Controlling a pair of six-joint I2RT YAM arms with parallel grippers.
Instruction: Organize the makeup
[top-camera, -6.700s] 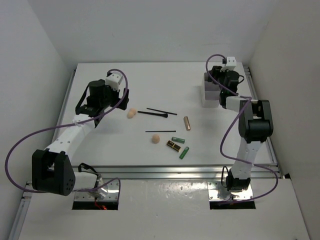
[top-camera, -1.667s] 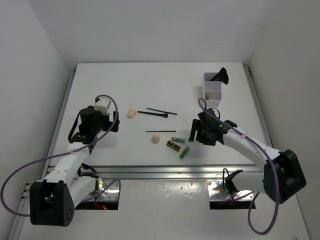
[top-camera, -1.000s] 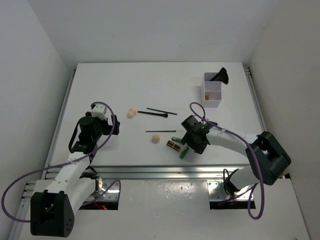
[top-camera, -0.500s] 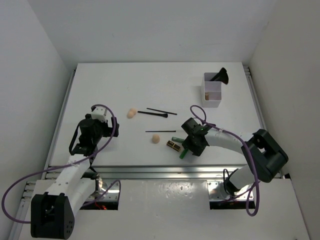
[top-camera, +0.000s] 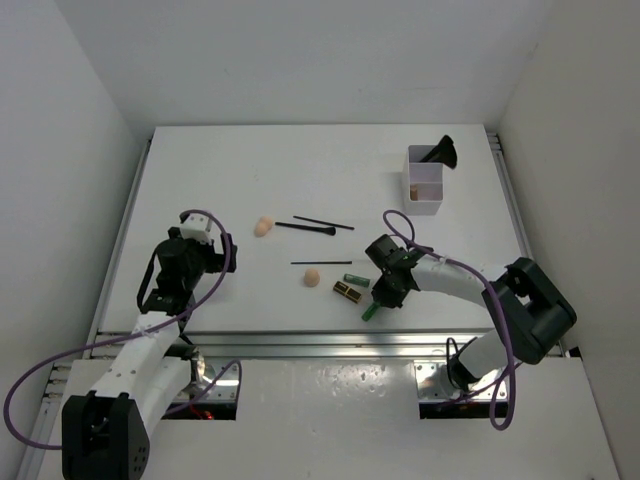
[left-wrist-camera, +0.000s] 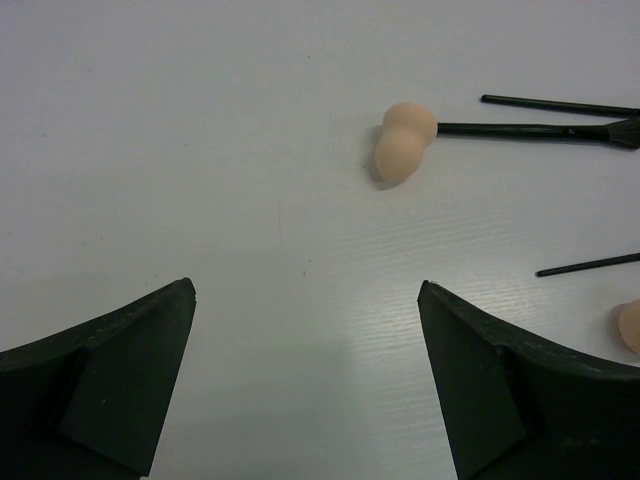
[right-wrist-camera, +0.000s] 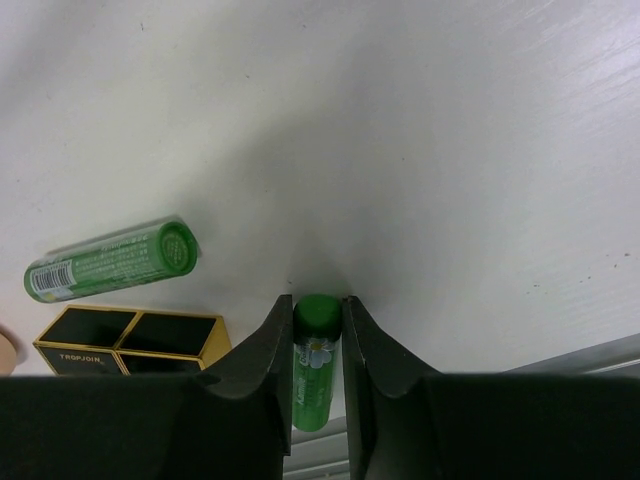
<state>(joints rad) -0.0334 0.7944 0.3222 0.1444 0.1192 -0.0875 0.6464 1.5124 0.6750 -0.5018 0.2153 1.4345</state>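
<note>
One green tube (right-wrist-camera: 315, 372) is lying just beside the black-gold lipstick (right-wrist-camera: 130, 340); my right tool (right-wrist-camera: 317, 305) is pinching it, long axis along the fingers, while my left tool (left-wrist-camera: 305, 287) is hanging wide open, farther off.

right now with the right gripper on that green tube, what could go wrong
1. The right gripper pinches the green tube near its cap end; being round, it may swivel or slip on lifting.
2. The black-gold lipstick and the second green tube lie close beside one finger; a sideways move could knock them.
3. The held tube sits near the table front edge; if dropped, it might roll off.
</note>
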